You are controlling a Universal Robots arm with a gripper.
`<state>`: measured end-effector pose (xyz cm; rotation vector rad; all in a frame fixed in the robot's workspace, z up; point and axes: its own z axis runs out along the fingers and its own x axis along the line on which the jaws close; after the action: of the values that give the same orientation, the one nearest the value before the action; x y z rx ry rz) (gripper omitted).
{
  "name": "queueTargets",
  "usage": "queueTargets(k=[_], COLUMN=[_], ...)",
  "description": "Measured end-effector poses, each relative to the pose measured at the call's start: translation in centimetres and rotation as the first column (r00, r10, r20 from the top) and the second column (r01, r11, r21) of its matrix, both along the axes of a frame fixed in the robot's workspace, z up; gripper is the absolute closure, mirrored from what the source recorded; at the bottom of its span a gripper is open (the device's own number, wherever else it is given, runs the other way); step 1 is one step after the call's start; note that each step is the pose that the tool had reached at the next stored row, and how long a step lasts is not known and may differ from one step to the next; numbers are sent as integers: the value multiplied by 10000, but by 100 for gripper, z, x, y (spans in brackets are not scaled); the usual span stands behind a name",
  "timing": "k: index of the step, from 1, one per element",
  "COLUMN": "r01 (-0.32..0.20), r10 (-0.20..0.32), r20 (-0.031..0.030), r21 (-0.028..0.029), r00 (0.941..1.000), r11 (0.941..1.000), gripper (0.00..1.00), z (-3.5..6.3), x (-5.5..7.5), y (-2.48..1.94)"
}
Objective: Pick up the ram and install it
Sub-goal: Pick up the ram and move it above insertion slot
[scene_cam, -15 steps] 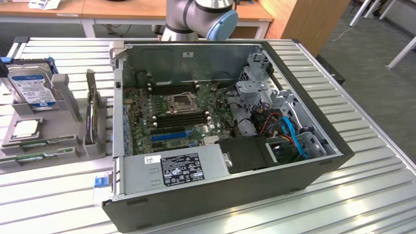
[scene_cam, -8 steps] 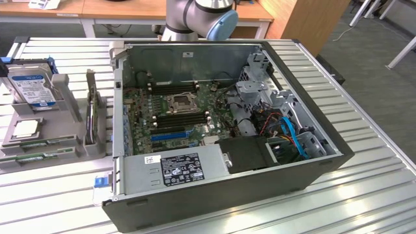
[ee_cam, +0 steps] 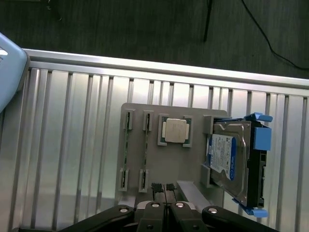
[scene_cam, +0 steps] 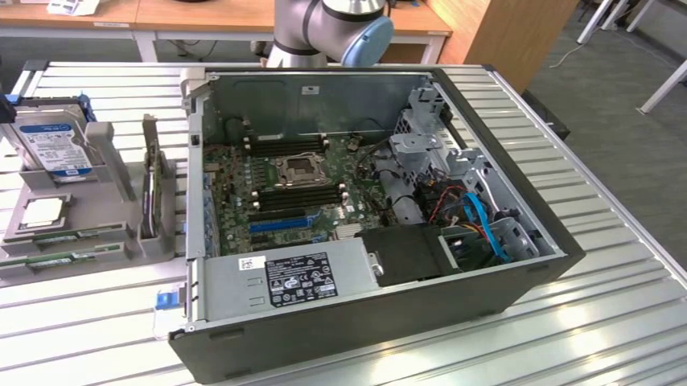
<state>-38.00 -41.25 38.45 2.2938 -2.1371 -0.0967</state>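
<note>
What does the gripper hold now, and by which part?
Nothing is held. The gripper is shut and empty above the tray, where the ram lies in its slots.

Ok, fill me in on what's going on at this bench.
A robot arm is working on a ram install. Its gripper is shut and empty, hanging over the gray parts holder. The ram sticks lie in the holder's slots, not yet picked up, beside a processor and a hard drive. The open computer case sits next to the holder on the slatted table.
</note>
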Motion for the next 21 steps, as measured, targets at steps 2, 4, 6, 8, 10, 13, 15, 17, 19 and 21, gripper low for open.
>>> queueTargets(k=[2,4,6,8,10,13,15,17,19,21], r01=[1,-1,-1,-2,-1,-1,-1,-1,-1,-1], r10=[-1,1,1,2,1,1,1,1,1,1], r20=[2,3,2,2,1,1,2,2,2,2], r21=[13,14,15,22,31,60,61,61,61,61], r00=[10000,10000,10000,10000,10000,10000,10000,10000,10000,10000], r11=[10000,10000,10000,10000,10000,10000,10000,10000,10000,10000], gripper=[90,90,90,90,90,90,90,90,90,90], z=[-1,-2,-1,-1,-1,-1,-1,-1,-1,-1], x=[0,1,0,0,0,0,0,0,0,0], y=[0,-1,-1,-5,-12,-33,-33,-33,-33,-33])
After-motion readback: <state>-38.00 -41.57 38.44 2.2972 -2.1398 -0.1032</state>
